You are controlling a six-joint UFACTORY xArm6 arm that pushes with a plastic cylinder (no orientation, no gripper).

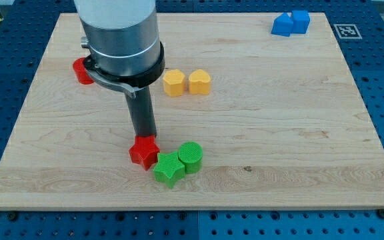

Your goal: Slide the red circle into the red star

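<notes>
Standing against the red star (143,151), no pincer fitted, the tip (145,136) risks shoving it farther from the red circle (81,71), into the green star (168,168).

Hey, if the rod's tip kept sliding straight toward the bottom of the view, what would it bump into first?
My tip sits right at the top edge of the red star, seemingly touching it, so the star comes first. The green star and green circle lie to the view's right of that line. Depth is hard to judge.
</notes>
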